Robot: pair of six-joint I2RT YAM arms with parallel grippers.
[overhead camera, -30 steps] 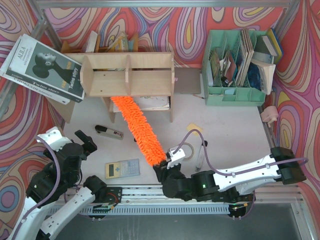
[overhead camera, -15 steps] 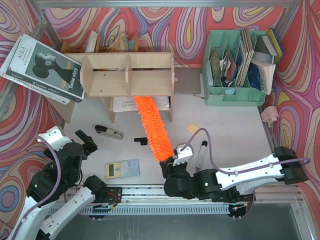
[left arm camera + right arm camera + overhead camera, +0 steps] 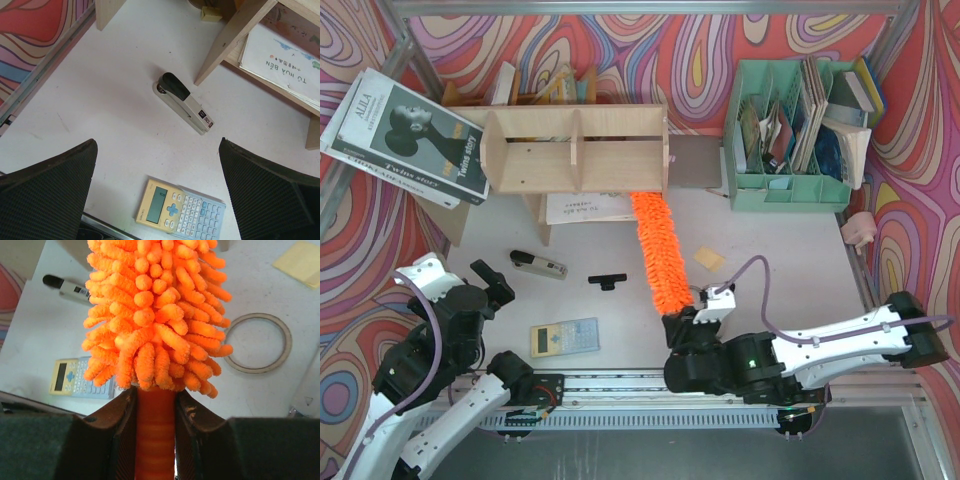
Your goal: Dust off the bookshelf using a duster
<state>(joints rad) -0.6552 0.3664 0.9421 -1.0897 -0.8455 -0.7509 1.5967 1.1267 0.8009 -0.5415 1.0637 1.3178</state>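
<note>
As the right claw [image 3: 155, 407] has slid rightward along the near edge of the tabletop, clamped tight on the thin orange handle, the duster [image 3: 662, 252] has swung with it. A second ago its fluffy tip lay under the middle of the bookshelf [image 3: 575, 150]; now it reaches under the right end, just beside the right side panel. That sweep has bared a printed booklet [image 3: 582, 207] beneath the shelf and a small black clip [image 3: 608, 281] on the open tabletop. One pass along the low space looks done, and the upper compartments and top board likely remain. The left claw [image 3: 157, 155] hangs spread wide and empty over the stapler [image 3: 184, 102] and calculator [image 3: 180, 212], unmoved near the tabletop's near left corner.
</note>
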